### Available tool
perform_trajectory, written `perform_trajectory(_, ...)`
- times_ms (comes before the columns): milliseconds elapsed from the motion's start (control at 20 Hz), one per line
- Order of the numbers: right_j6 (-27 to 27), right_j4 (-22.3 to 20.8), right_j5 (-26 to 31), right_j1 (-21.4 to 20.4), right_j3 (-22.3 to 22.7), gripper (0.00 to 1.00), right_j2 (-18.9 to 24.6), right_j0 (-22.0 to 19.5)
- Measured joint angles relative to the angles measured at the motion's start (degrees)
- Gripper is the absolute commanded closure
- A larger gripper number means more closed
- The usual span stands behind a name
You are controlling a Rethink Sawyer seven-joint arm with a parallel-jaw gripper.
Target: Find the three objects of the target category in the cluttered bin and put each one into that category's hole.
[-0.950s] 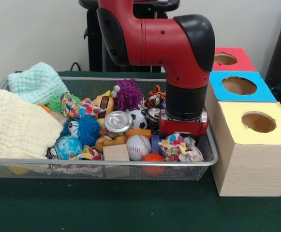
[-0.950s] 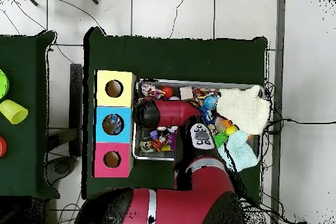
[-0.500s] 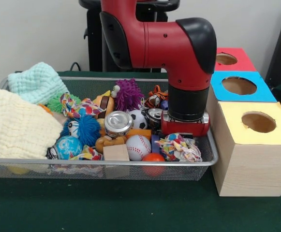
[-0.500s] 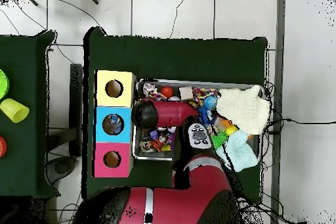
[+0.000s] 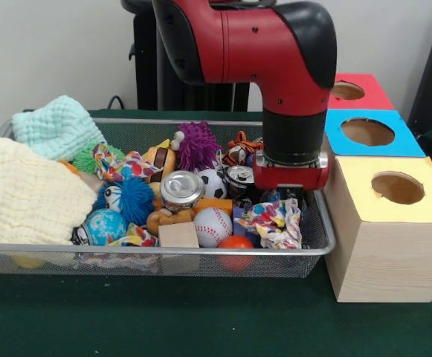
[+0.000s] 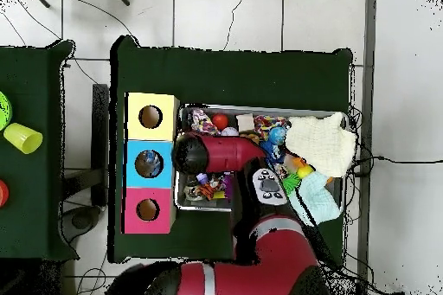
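Note:
The bin (image 5: 163, 251), a silver wire-mesh basket, is full of toys and cloths; it also shows in the overhead view (image 6: 260, 109). No clear plastic bottle shows in it. My gripper (image 5: 288, 199) hangs over the bin's right end, next to the boxes, and appears shut on a multicoloured patterned rag (image 5: 273, 223), whose top is drawn up towards it. The blue-topped box with its round hole (image 5: 367, 132) stands just right of the bin, between the red and yellow boxes. In the overhead view something pale lies inside the blue hole (image 6: 149, 163). There the arm's wrist hides the gripper.
Two shiny cans (image 5: 181, 190) (image 5: 239, 178), a baseball (image 5: 213, 225), a blue fuzzy ball (image 5: 131, 199), a purple spiky ball (image 5: 198, 145) and a wooden block (image 5: 178, 235) crowd the bin. A cream cloth (image 5: 26, 197) and a mint cloth (image 5: 56, 126) cover its left end. The red-topped box (image 5: 357, 91) and the yellow-topped box (image 5: 394, 190) flank the blue one.
The arm has risen a little and shifted slightly towards the boxes. The patterned rag under the gripper has bunched up and its top has risen with it.

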Motion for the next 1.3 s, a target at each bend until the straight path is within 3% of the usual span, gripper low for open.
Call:
perform_trajectory(600, 0.00, 2.04, 5.64, -14.66, 10.30, 1.00, 3.84, -5.20)
perform_trajectory(900, 0.00, 2.55, 6.45, -17.57, 11.97, 1.00, 4.42, -5.55)
perform_trajectory(1150, 0.00, 2.49, 6.47, -17.34, 11.91, 1.00, 4.54, -5.25)
perform_trajectory(1200, 0.00, 2.48, 6.46, -17.19, 11.89, 0.00, 4.52, -5.14)
perform_trajectory(1300, 0.00, 2.48, 6.47, -16.96, 11.82, 0.00, 4.20, -4.61)
